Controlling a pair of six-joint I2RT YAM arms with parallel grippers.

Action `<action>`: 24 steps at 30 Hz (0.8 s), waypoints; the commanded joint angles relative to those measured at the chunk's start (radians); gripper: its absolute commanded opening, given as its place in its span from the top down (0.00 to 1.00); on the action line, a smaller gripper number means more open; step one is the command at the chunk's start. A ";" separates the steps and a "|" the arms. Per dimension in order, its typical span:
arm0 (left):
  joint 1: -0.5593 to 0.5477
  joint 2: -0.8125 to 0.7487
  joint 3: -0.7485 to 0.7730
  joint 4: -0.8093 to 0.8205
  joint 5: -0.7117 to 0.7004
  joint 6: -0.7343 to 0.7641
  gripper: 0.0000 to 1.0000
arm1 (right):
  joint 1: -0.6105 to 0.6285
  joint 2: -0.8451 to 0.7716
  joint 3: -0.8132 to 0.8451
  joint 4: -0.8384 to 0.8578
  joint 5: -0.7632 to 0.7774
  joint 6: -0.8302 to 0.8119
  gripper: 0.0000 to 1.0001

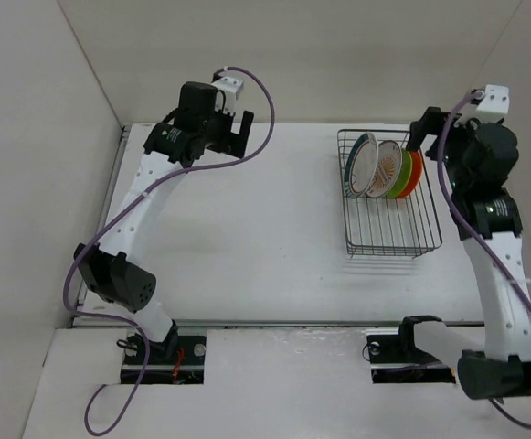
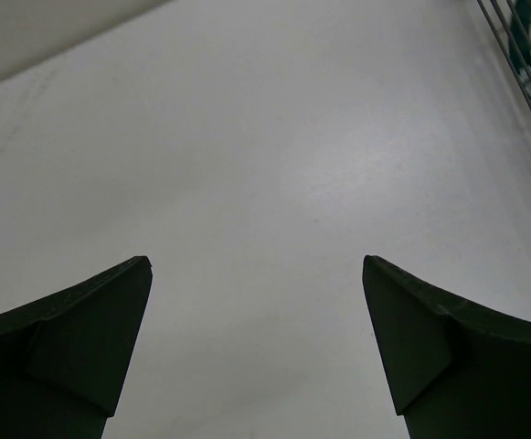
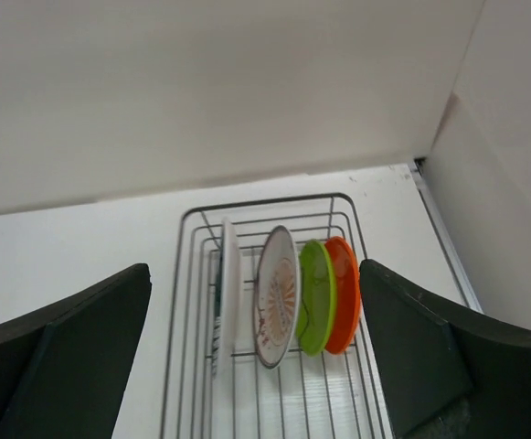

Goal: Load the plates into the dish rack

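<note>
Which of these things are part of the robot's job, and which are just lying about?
Job: black wire dish rack; in it, teal-rimmed white plate, white sunburst plate, lime green plate, orange plate.
Just there: purple cables, white table.

In the left wrist view we catch only a few wires of the dish rack [image 2: 521, 78], cut off at the right edge, and a plate sliver [image 2: 525, 27] we cannot identify. From above, the lime green plate [image 1: 404, 176] hides most of the orange plate [image 1: 418, 170]. The right wrist view crops the rack's near end.
</note>
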 commanded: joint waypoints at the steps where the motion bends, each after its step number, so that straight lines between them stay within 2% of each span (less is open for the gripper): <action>1: 0.017 -0.109 0.080 0.071 -0.235 -0.050 0.00 | 0.030 -0.124 0.007 -0.101 -0.085 0.021 0.00; 9: 0.071 -0.361 0.098 0.064 -0.381 -0.061 0.00 | 0.049 -0.337 0.072 -0.311 -0.037 0.065 0.00; 15: 0.071 -0.653 -0.126 0.085 -0.371 -0.004 0.00 | 0.049 -0.506 0.037 -0.351 -0.037 0.065 0.00; 18: 0.085 -0.750 -0.239 0.096 -0.371 -0.004 0.00 | 0.063 -0.549 0.027 -0.360 -0.028 0.065 0.00; 24: 0.145 -0.795 -0.295 0.086 -0.334 -0.004 0.00 | 0.106 -0.549 0.018 -0.360 -0.005 0.065 0.00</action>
